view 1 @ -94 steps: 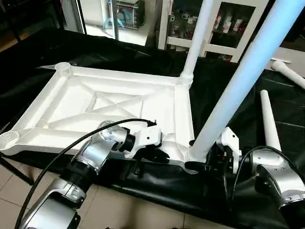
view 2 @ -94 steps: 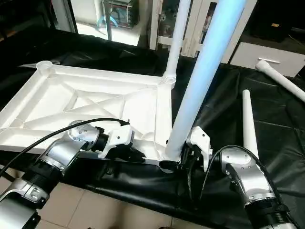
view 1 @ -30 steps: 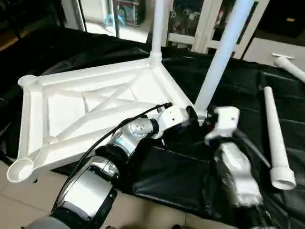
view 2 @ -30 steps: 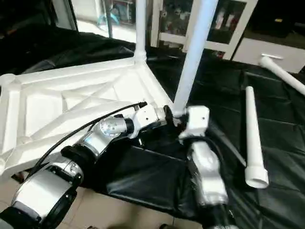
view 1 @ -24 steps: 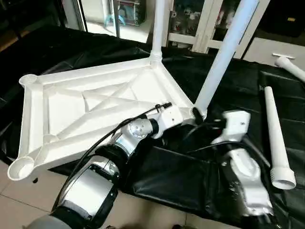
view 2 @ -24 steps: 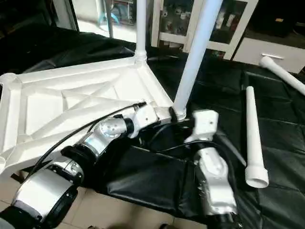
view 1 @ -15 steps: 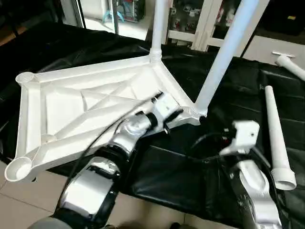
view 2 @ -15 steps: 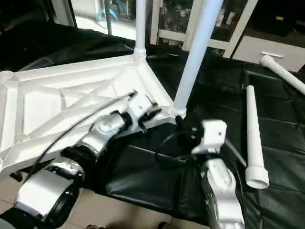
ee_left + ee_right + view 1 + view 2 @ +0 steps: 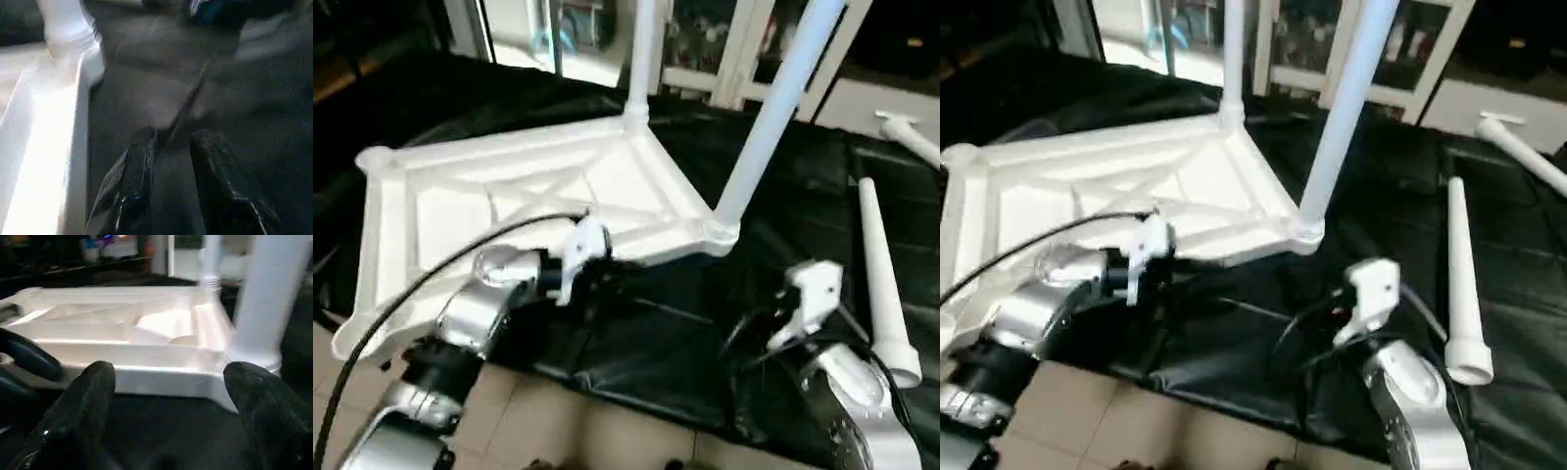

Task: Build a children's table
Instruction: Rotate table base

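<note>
Tabletop (image 9: 509, 196) upside down on black sheet (image 9: 685, 323) (two legs upright in corner sockets), spare leg (image 9: 879, 274) lying right, left gripper (image 9: 171, 196) narrowly open, empty, right gripper (image 9: 171, 431) wide, empty.

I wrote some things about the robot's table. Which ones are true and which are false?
1. Two legs stand up in the tabletop. True: one at the far corner, one at the near corner.
2. The right gripper is squeezing a leg. False: it is open and holds nothing.
3. Two loose legs lie on the black cloth. True: one nearer, one farther.
4. The tabletop lies right side up. False: its ribbed underside faces up.
5. The left gripper grips the tabletop. False: its fingers hold nothing.
</note>
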